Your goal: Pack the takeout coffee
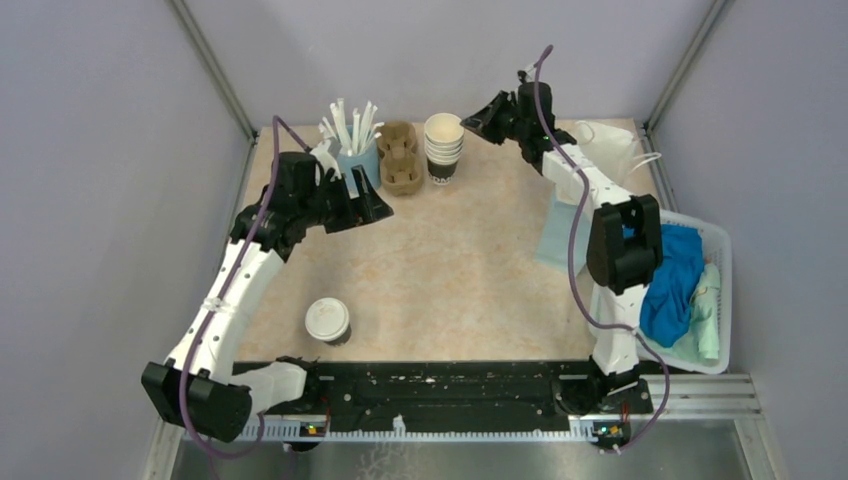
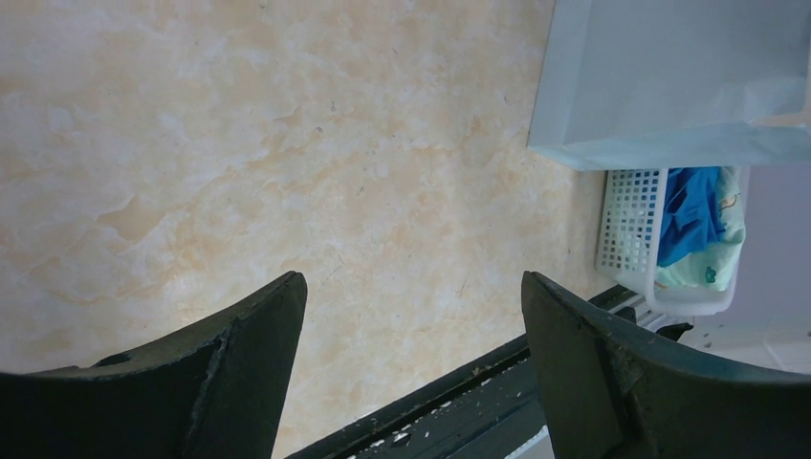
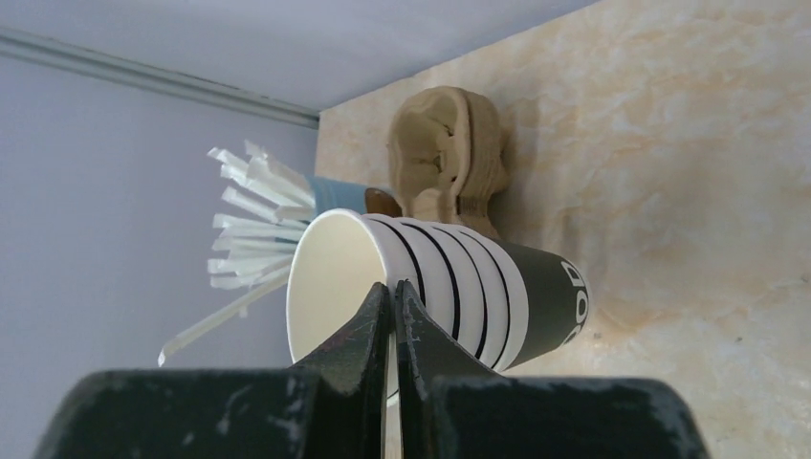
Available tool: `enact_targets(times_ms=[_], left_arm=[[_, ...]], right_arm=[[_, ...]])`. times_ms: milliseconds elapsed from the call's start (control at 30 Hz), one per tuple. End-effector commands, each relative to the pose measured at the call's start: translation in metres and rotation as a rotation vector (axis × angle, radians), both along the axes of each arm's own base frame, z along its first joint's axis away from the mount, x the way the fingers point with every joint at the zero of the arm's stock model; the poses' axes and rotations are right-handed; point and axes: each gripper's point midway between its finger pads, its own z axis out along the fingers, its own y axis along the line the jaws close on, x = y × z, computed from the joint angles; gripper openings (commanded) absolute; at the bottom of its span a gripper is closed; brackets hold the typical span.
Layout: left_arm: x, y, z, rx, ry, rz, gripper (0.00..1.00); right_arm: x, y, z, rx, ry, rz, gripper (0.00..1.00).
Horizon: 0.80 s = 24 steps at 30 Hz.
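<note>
One takeout coffee (image 1: 328, 320), a dark cup under a white lid, stands upright near the table's front edge. A stack of unlidded dark cups (image 1: 443, 146) (image 3: 478, 287) stands at the back. My right gripper (image 1: 472, 121) (image 3: 393, 287) is shut on the rim of the stack's top cup, one finger inside and one outside. My left gripper (image 1: 367, 205) (image 2: 413, 279) hangs open over bare table, just in front of the straw cup, with nothing between its fingers. The lidded cup is far from both grippers.
A light blue cup of white straws (image 1: 355, 150) (image 3: 330, 194) and a cardboard cup carrier (image 1: 400, 156) (image 3: 449, 153) stand left of the stack. A pale paper bag (image 1: 558, 232) (image 2: 669, 76) stands at the right, beside a white basket (image 1: 718, 240) (image 2: 626, 220) of cloths.
</note>
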Motion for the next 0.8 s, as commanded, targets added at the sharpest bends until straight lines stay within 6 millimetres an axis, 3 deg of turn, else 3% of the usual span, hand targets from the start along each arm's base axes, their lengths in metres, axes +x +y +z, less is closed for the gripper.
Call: enact_targets(times_ms=[0,167,333,433,600,767], left_arm=[[0.018,-0.017,0.040,-0.086,-0.097,-0.037,0.88],[0.039,-0.035,0.066,-0.162,-0.120,-0.072,0.85],[0.067,-0.054,0.062,-0.231,-0.074,-0.078,0.78],[0.087,-0.062,0.055,-0.236,-0.053,-0.044,0.70],[0.115,-0.084,0.025,-0.122,0.024,-0.024,0.61],[0.124,-0.099,0.001,-0.042,0.054,0.005,0.56]], right_arm=[[-0.017,-0.007,0.071,0.061,-0.196,0.030,0.00],[-0.031,0.000,0.045,0.030,-0.135,0.148,0.00],[-0.060,0.009,0.034,0.038,-0.110,0.240,0.00],[-0.076,0.011,0.030,0.048,-0.102,0.279,0.00],[-0.097,0.014,0.024,0.028,-0.098,0.331,0.00],[-0.108,0.013,0.022,0.010,-0.109,0.355,0.00]])
